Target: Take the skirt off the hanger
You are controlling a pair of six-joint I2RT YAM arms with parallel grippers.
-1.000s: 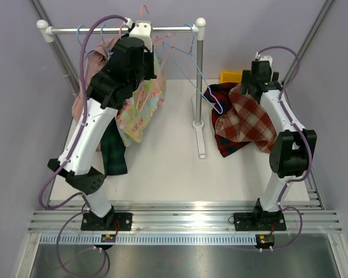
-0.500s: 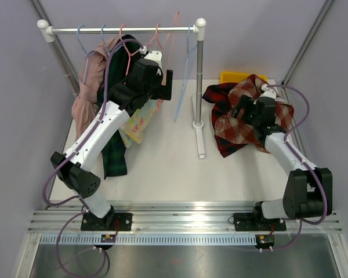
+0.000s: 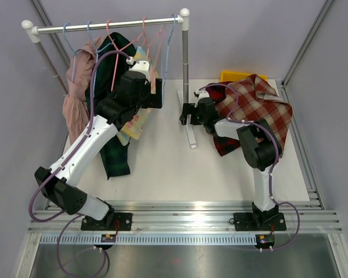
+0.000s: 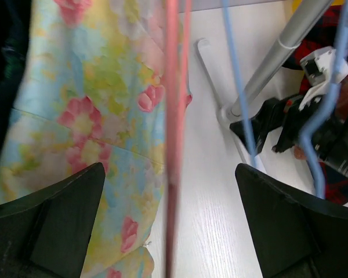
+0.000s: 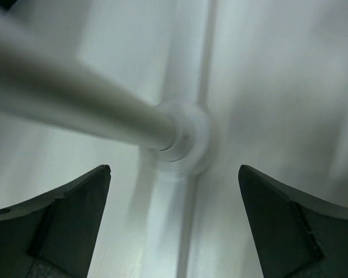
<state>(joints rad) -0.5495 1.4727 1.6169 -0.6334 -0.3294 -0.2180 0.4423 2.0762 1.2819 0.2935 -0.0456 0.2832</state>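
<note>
A red plaid skirt (image 3: 258,104) lies in a heap on the table at the right, off any hanger. A floral garment (image 3: 134,123) (image 4: 87,116) hangs from a pink hanger (image 3: 145,40) (image 4: 174,116) on the rail. My left gripper (image 3: 158,94) (image 4: 171,231) is open beside it, the pink hanger wire running between its fingers, untouched. An empty blue hanger (image 3: 166,52) (image 4: 239,87) hangs nearer the post. My right gripper (image 3: 188,114) (image 5: 174,226) is open, low at the rack's foot (image 5: 185,145), with nothing in it.
The rail (image 3: 104,25) also carries a pink garment (image 3: 75,104) and a dark green plaid one (image 3: 113,156) at the left. The rack's right post (image 3: 185,63) (image 4: 278,52) stands mid-table. A yellow bin (image 3: 235,75) sits behind the plaid skirt.
My left gripper has opened and dropped beside the floral garment. The right arm swung left from the plaid skirt to the rack's foot. The rack has shifted left.
</note>
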